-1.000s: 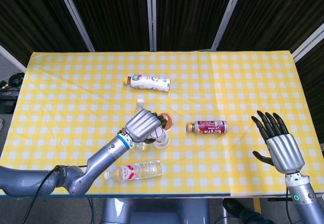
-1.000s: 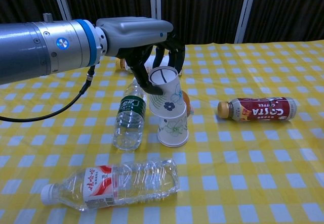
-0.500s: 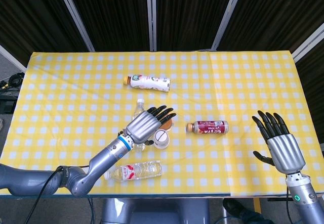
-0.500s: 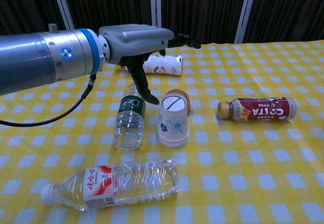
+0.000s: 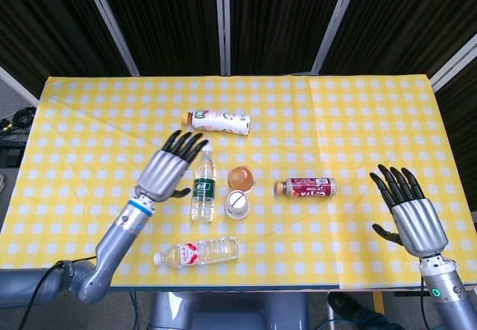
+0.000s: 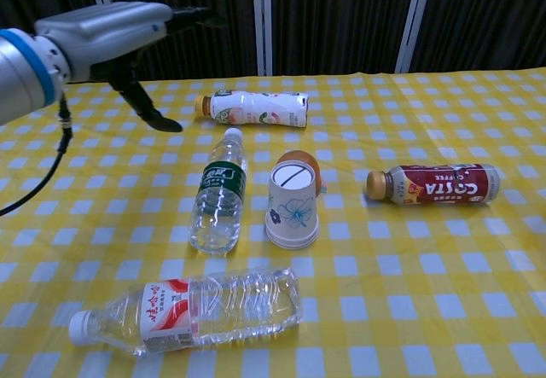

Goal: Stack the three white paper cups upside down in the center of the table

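Observation:
The white paper cups (image 5: 237,204) (image 6: 292,205), printed with blue flowers, stand upside down as one nested stack near the table's middle. How many cups the stack holds cannot be told from outside. My left hand (image 5: 168,171) (image 6: 113,35) hovers to the left of the stack, beyond a water bottle, with its fingers spread and nothing in it. My right hand (image 5: 411,211) is open too, far off at the table's right front, and shows only in the head view.
An orange ball (image 5: 241,176) (image 6: 300,162) lies right behind the cups. A green-label bottle (image 5: 201,191) (image 6: 217,194) lies left of them, a clear bottle (image 5: 197,252) (image 6: 188,311) in front, a red-label bottle (image 5: 306,188) (image 6: 433,182) to the right, and a white bottle (image 5: 219,121) (image 6: 252,108) at the back.
My left hand lowered the cup it held onto the stack, let go, spread its fingers and drew away up and to the left. The right hand stayed still.

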`<state>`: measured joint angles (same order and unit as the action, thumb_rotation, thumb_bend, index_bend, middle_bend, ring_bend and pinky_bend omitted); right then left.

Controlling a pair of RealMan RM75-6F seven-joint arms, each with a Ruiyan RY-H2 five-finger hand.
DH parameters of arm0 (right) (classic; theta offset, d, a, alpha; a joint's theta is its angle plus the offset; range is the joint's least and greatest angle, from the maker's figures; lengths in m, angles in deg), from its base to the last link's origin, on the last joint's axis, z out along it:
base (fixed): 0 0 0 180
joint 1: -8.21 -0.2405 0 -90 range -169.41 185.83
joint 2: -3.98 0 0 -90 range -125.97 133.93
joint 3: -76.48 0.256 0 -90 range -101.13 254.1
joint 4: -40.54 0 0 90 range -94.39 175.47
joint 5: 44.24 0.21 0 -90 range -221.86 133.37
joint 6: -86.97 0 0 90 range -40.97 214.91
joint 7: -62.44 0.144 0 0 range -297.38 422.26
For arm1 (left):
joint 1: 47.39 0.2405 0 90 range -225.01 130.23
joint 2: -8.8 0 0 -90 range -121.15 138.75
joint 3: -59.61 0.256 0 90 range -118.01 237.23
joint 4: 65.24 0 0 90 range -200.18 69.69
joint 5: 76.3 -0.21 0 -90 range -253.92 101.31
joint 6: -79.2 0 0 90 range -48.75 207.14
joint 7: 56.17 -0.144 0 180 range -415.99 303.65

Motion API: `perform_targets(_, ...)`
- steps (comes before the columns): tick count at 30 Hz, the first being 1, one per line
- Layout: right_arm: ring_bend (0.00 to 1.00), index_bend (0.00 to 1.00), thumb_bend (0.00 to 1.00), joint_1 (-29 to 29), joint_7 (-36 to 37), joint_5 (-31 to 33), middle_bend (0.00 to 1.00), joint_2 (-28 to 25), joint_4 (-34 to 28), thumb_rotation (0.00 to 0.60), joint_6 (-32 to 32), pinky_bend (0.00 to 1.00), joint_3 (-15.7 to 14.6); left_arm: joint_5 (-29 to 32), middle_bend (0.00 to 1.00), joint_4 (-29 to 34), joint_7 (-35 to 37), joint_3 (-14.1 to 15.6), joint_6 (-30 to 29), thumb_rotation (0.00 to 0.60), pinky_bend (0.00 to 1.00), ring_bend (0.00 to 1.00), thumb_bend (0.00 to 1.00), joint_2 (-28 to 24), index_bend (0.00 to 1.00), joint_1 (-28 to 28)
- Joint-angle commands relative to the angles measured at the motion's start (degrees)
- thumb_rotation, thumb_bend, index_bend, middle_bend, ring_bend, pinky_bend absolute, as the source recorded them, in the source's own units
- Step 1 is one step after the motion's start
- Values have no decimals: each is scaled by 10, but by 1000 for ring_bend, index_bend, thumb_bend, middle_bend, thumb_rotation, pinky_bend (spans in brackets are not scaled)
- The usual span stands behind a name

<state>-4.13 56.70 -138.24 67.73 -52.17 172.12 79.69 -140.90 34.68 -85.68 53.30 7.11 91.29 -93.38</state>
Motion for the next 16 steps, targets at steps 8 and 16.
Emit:
perform_targets(8, 0, 0, 0, 3, -12, 17, 0, -12, -7, 600, -9, 0, 4, -119, 0, 39, 106, 152, -241, 600, 0, 0, 0, -116, 0, 254)
perform_targets(16, 0, 0, 0, 5, -27, 15, 0, -15, -16, 600, -6, 0, 5, -131, 0, 15, 163, 162, -258, 600, 0, 0, 0, -138, 0, 311)
